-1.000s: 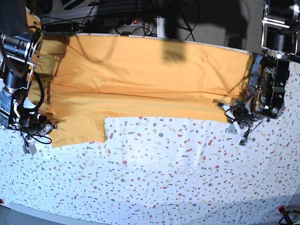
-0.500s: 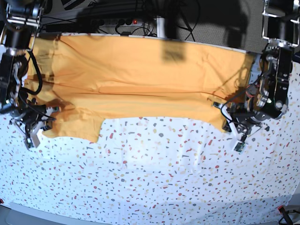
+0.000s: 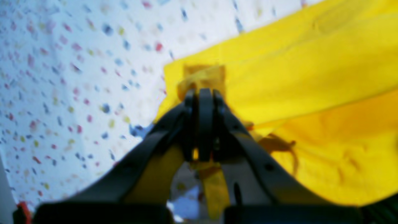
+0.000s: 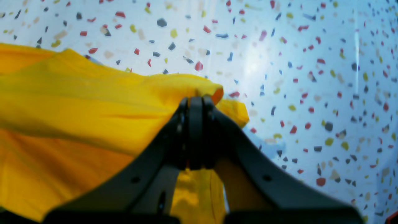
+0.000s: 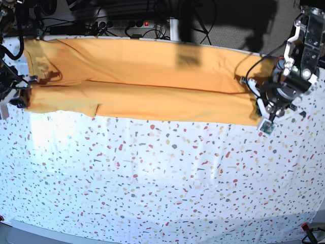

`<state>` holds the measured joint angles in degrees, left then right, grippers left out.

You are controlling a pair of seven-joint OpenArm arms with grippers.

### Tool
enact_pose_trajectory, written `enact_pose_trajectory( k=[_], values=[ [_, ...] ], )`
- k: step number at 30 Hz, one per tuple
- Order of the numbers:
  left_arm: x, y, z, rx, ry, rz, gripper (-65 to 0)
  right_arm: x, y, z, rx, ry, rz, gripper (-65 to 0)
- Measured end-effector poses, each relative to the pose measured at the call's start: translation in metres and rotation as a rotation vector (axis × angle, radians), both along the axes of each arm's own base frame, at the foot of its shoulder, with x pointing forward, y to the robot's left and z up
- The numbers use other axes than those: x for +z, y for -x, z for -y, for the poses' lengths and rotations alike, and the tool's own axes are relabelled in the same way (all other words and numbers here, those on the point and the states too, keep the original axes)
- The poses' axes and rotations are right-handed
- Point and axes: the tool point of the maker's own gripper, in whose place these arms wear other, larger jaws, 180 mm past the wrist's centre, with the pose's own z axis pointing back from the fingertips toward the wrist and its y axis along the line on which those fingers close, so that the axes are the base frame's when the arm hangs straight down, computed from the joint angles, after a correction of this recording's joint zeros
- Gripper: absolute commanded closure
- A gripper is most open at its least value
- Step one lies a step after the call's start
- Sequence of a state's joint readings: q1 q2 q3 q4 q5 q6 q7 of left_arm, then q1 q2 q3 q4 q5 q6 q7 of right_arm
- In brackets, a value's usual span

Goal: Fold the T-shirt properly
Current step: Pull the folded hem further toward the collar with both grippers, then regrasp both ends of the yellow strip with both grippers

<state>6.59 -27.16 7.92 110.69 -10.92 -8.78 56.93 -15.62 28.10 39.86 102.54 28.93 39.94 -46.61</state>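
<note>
Speckled tabletop (image 5: 162, 178), T-shirt (image 5: 147, 76) lengthwise across

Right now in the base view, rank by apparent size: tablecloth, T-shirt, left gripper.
1. Speckled tablecloth, largest.
2. T-shirt, a long band.
3. Left gripper, smallest, pinching the shirt's edge.

Mustard-yellow T-shirt (image 5: 152, 76); white tablecloth (image 5: 162, 183) w/ multicolour speckles.

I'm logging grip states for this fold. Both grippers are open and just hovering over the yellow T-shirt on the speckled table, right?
Not open. Both wrist views show the left gripper and right gripper shut, each pinching an edge of the T-shirt. The rest holds: the shirt is yellow, on the speckled table.
</note>
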Motion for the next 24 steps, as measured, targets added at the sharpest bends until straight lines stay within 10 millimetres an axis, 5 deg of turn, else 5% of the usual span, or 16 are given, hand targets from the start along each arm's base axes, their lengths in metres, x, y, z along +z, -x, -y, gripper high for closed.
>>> enact_pose_trajectory(
  k=[8,24],
  values=[
    [-0.021,0.026,-0.001,-0.002,-0.006,-0.074,0.0,-0.017,0.026,0.003,-0.013,-0.007,-0.076,0.0],
    [-0.029,0.038,-0.009,0.01,-0.058,-0.117,0.0,-0.051,0.053,-0.01,-0.063,-0.07,-0.227,0.0]
  ],
)
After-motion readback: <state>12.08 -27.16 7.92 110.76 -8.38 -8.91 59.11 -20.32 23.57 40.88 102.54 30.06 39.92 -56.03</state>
